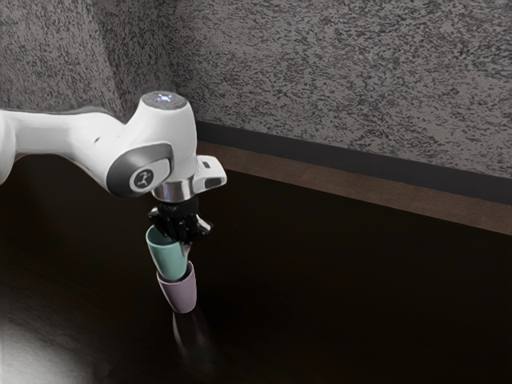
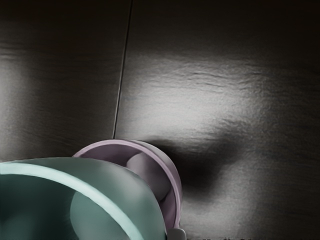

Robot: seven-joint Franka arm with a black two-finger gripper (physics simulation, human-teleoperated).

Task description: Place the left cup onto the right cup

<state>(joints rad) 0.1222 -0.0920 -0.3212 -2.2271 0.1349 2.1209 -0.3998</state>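
A teal cup (image 1: 167, 256) hangs tilted under my gripper (image 1: 182, 234), whose black fingers are shut on the cup's wall near its rim. Its lower end sits inside the mouth of a lilac cup (image 1: 178, 293), which stands on the dark table (image 1: 336, 288). In the wrist view the teal cup (image 2: 75, 200) looms large just under my hand. The lilac cup (image 2: 167, 172) shows behind it, its rim partly covered by the teal one.
The dark wooden table stretches wide toward the exterior view's right. A brown ledge (image 1: 384, 190) and a speckled grey wall (image 1: 344, 72) run behind it. A thin seam (image 2: 122, 70) crosses the tabletop beyond the cups.
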